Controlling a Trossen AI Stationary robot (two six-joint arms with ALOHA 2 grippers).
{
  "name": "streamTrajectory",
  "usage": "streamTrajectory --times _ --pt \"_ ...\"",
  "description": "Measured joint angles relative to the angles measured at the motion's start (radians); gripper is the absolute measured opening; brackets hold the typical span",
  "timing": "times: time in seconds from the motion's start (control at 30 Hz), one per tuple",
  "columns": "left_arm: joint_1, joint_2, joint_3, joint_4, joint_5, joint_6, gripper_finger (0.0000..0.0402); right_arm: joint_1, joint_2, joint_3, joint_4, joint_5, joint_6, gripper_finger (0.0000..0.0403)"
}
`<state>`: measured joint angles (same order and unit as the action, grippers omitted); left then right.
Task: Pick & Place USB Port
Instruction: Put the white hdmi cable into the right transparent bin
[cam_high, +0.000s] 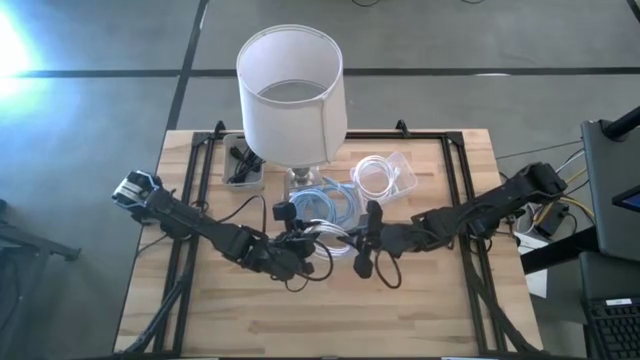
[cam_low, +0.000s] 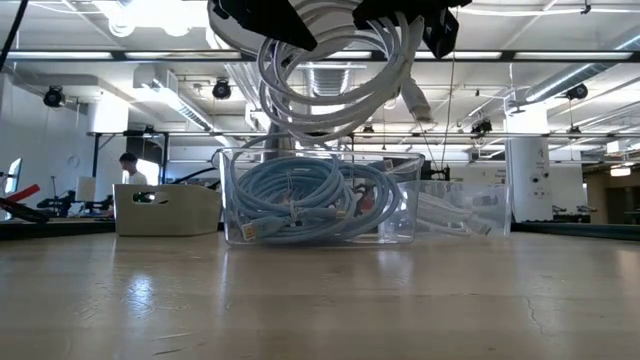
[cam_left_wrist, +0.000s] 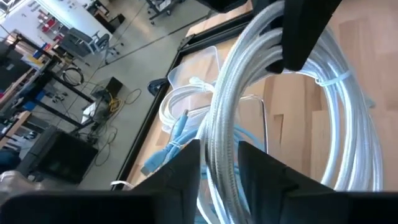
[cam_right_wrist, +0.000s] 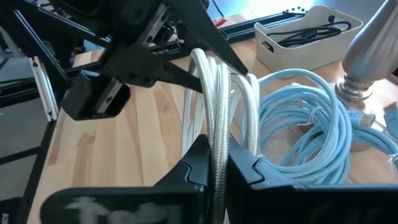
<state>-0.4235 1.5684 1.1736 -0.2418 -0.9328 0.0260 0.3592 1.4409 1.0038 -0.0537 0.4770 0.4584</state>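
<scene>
A white USB cable wound into a coil (cam_low: 330, 80) hangs in the air between both grippers, above a clear bin (cam_low: 320, 200) of light-blue cables. One plug end (cam_low: 416, 102) dangles from the coil's side. In the high view the coil (cam_high: 330, 236) sits at the table's middle. My left gripper (cam_high: 300, 245) is on the coil's left and my right gripper (cam_high: 365, 245) on its right. Each is shut on the coil's strands. My left gripper (cam_left_wrist: 219, 152) pinches a bundle of the coil's strands (cam_left_wrist: 217, 134) between its two fingers, which lie across the strands. The coil is lifted clear of the table. My right gripper (cam_right_wrist: 217, 155) pinches several strands of the coil (cam_right_wrist: 217, 134) between its two fingers, on the side opposite the left gripper (cam_right_wrist: 155, 62). The fingers lie across the strands. The loop stands upright in the hold, clear of the table.
A lamp with a white shade (cam_high: 292, 95) stands at the table's far middle, its metal base (cam_right_wrist: 373, 56) beside the blue-cable bin (cam_high: 325, 205). A second clear bin with a white cable (cam_high: 385, 175) lies to the right. A small white tray with a black cable (cam_high: 243, 165) sits far left.
</scene>
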Motion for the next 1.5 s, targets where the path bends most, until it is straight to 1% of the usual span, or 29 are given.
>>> streamTrajectory --times 0.1,0.33,0.5,0.57,0.7,0.8,0.9,1.03,1.13,1.23,1.3,1.33,1.43,1.5 --pt "-0.017 -0.001 0.009 -0.003 -0.008 -0.002 0.0122 -0.002 -0.018 0.002 -0.001 -0.003 -0.011 0.0014" --pt "-0.047 -0.070 0.022 -0.003 -0.012 -0.051 0.0122 -0.014 -0.076 0.002 -0.059 -0.001 -0.016 0.0014" --pt "-0.052 -0.124 0.015 -0.092 -0.019 -0.125 0.0119 -0.012 -0.111 0.002 -0.153 0.002 -0.011 0.0013" --pt "-0.056 -0.138 0.015 -0.132 -0.018 -0.159 0.0117 -0.012 -0.132 0.002 -0.205 0.044 0.002 0.0013" --pt "-0.066 -0.152 0.015 -0.193 -0.019 -0.213 0.0114 -0.014 -0.201 0.002 -0.279 0.174 -0.015 0.0017" --pt "-0.071 -0.152 0.015 -0.219 -0.020 -0.220 0.0112 -0.022 -0.270 0.002 -0.375 0.232 -0.021 0.0024" --pt "-0.071 -0.152 0.013 -0.225 -0.023 -0.222 0.0112 -0.038 -0.343 -0.003 -0.470 0.280 0.019 0.0026" --pt "-0.071 -0.152 0.007 -0.222 -0.034 -0.243 0.0112 -0.076 -0.420 -0.041 -0.518 0.307 0.009 0.0021" --pt "-0.071 -0.152 0.000 -0.223 -0.036 -0.264 0.0112 -0.126 -0.466 -0.091 -0.517 0.302 -0.048 0.0019" --pt "-0.070 -0.152 -0.001 -0.222 -0.036 -0.265 0.0112 -0.203 -0.499 -0.152 -0.477 0.304 -0.153 0.0019" --pt "-0.070 -0.152 -0.001 -0.222 -0.036 -0.265 0.0112 -0.265 -0.517 -0.203 -0.388 0.273 -0.252 0.0019" --pt "-0.070 -0.152 -0.001 -0.221 -0.036 -0.265 0.0112 -0.299 -0.526 -0.230 -0.326 0.227 -0.301 0.0018" --pt "-0.070 -0.152 -0.001 -0.218 -0.036 -0.265 0.0112 -0.417 -0.541 -0.315 -0.148 0.015 -0.430 0.0018" --pt "-0.070 -0.152 -0.001 -0.217 -0.035 -0.263 0.0112 -0.497 -0.548 -0.367 -0.070 -0.118 -0.477 0.0018"
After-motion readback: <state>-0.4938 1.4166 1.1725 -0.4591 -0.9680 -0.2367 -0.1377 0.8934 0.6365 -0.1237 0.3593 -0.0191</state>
